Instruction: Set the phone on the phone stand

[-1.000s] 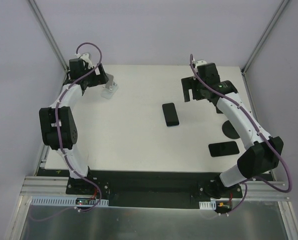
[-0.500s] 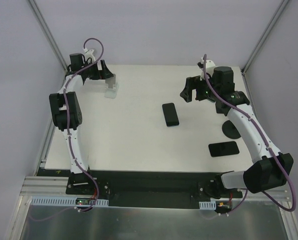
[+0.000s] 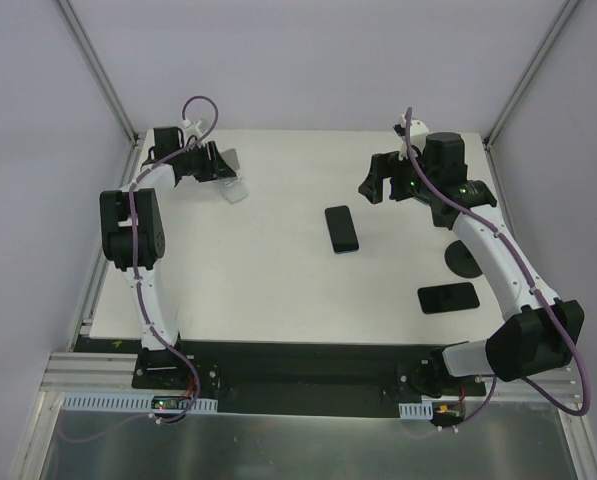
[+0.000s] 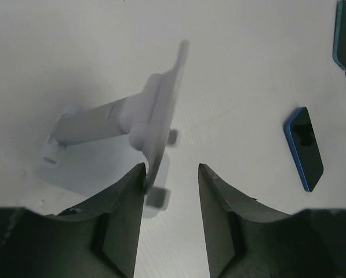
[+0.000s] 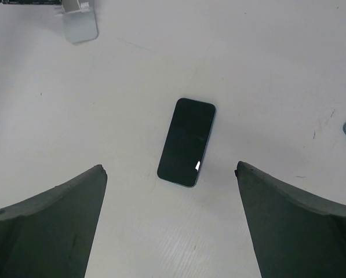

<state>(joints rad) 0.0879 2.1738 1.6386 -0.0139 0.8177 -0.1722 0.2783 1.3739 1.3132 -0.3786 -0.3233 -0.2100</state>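
Note:
A dark phone lies flat, screen up, mid-table, and it shows under the right wrist camera as the phone. The white phone stand sits at the far left, askew. My left gripper is right at it. In the left wrist view the stand has its plate's lower edge against my left finger. The other finger is apart from it, so the left gripper is narrowed but open. My right gripper hovers wide open beyond the phone. Nothing lies between the right gripper's fingers.
A second phone lies near the right front, beside a black round disc. Blue-edged phones show at the right of the left wrist view. Grey walls and frame posts close in the table on three sides.
My left gripper's jaws have narrowed around the stand's lower plate. The stand has shifted right and turned askew. My right arm swung toward the middle earlier and has since risen a little.

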